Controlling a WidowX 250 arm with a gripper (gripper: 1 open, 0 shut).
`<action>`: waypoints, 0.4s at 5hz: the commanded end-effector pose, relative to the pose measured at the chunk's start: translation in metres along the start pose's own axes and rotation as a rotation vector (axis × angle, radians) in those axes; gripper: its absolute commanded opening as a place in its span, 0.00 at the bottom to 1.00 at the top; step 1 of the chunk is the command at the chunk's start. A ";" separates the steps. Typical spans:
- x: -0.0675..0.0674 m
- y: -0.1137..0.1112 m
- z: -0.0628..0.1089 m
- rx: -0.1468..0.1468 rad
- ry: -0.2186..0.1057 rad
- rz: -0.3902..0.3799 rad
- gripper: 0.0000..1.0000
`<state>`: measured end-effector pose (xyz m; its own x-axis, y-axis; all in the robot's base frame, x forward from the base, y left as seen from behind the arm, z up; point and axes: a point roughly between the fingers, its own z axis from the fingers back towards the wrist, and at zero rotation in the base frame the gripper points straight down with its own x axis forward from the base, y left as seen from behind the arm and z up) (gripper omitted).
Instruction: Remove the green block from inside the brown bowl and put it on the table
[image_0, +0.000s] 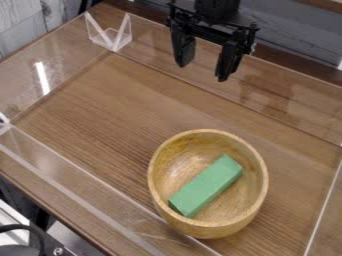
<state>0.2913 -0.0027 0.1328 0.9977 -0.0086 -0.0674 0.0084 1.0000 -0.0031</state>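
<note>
From the camera's oblique downward angle, note the table (100, 110), broad and medium brown, with wood grain running across the top in fine streaks. At the upper left, find a small clear bracket-like piece (110, 34) with pale edges, standing on the wood near the border. Along the left side, observe clear walling (38, 72), see-through and glinting in places, with darker surroundings beyond. At the lower left corner, find black cabling (19, 236), curved and partly cut off by the border of the view. Along the upper right, note a dark band of background past the table's far side.

At the top, right of centre, observe the gripper (207, 59), black, pointing down toward the table. Is spread wide, with a distinct gap between the two fingers; holds nothing, and touches neither bowl nor block. Hangs near the far side of the table, well apart from the bowl.

In the lower right part of the same view, locate the brown bowl (164, 160), round, light brown and thick-rimmed, resting on the table. Inside, see the green block (206, 187), flat and elongated, lying aslant on the bowl's floor, with the far end toward the right
</note>
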 end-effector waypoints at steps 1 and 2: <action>-0.022 -0.010 -0.014 0.004 0.022 -0.078 1.00; -0.053 -0.026 -0.031 0.008 0.031 -0.157 1.00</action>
<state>0.2319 -0.0280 0.0937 0.9772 -0.1522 -0.1478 0.1519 0.9883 -0.0130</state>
